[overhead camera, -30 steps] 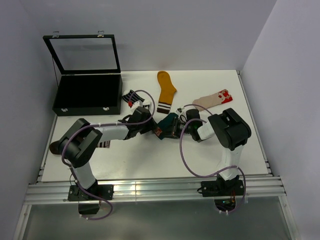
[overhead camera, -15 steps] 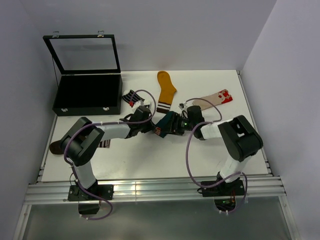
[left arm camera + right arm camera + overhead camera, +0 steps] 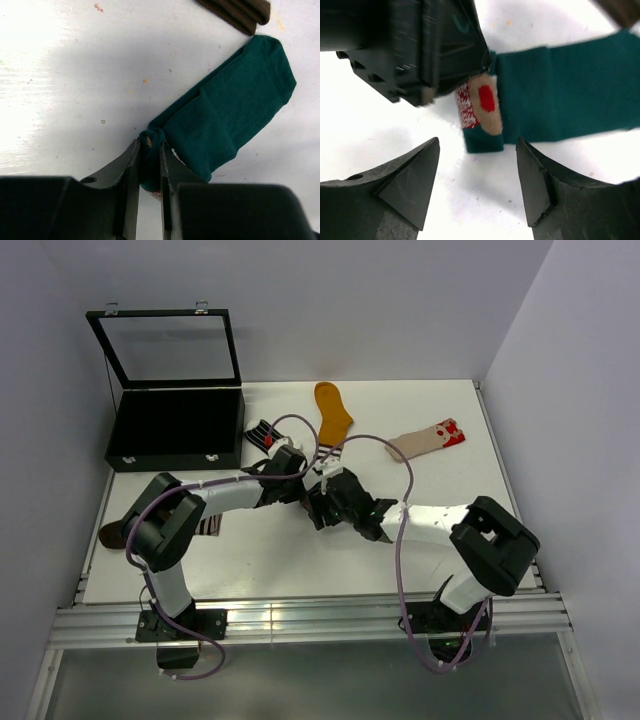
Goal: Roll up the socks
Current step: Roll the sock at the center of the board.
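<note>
A dark teal sock [image 3: 230, 107] lies flat on the white table, its end with the red-white figure [image 3: 479, 106] folded over. My left gripper [image 3: 148, 150] is shut on that bunched end, and the fabric fills the narrow gap between its fingers. My right gripper [image 3: 477, 145] is open, and its fingertips [image 3: 432, 150] straddle bare table just short of the folded end without touching it. In the top view both grippers [image 3: 305, 490] [image 3: 332, 505] meet over this sock and hide most of it. Farther back lie a mustard sock [image 3: 332, 415], a beige sock [image 3: 425, 438] and a striped sock [image 3: 262, 432].
A black case [image 3: 175, 430] with its glass lid raised stands at the back left. A brown sock [image 3: 112, 533] lies near the left table edge, partly behind my left arm. A brown ribbed cuff [image 3: 240, 10] lies just beyond the teal sock.
My left gripper has shut on the teal sock's end. My right gripper has opened, let the sock go and swung from its right to its near side.
</note>
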You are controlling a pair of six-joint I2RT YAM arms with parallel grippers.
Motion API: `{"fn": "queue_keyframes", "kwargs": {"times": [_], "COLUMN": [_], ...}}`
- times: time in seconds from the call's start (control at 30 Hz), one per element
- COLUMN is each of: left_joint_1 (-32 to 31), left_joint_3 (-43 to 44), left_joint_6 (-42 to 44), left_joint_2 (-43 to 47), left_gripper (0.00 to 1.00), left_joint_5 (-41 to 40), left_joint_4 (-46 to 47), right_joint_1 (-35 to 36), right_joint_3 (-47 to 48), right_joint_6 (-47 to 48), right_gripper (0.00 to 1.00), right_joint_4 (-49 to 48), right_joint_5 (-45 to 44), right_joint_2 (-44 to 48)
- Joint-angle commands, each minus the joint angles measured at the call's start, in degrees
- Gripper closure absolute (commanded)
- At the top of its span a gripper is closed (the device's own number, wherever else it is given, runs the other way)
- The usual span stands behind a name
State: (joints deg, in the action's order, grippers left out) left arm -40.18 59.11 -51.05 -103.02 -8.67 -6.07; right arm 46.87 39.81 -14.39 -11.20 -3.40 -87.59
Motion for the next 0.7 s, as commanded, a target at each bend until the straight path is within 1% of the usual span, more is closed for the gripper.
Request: {"fn": "queue_keyframes", "kwargs": {"times": [0.0,0.1,0.2,0.4,0.63,0.67], "left_joint_1": [0.1,0.1,0.1,0.1,0.1,0.1], "left_joint_3": [2.3,2.5,2.8,3.0,3.0,2.9], "left_joint_6": [3.4,3.8,4.0,4.4,4.5,4.5], "left_joint_2": [-1.0,-1.2,-1.4,-1.7,-1.7,-1.8], "left_gripper": [0.99,0.99,0.99,0.99,0.99,0.99], "left_joint_5": [-0.9,-0.6,-0.3,0.1,0.6,0.7], "left_joint_4": [-3.6,-3.9,-4.0,-4.0,-4.0,-4.0], "right_joint_1": [3.7,7.3,9.2,9.7,9.6,9.6], "right_joint_3": [3.2,3.1,3.1,3.5,4.4,4.5], "right_joint_6": [7.8,10.1,11.4,12.5,12.8,12.8], "right_gripper": [0.31,0.33,0.34,0.36,0.39,0.4], "right_joint_4": [0.8,-1.6,-3.5,-6.5,-8.7,-9.1], "right_joint_5": [-12.5,-16.1,-16.2,-14.8,-14.6,-14.7], "right_joint_2": [-0.8,-1.4,-1.9,-5.1,-11.4,-12.0]}}
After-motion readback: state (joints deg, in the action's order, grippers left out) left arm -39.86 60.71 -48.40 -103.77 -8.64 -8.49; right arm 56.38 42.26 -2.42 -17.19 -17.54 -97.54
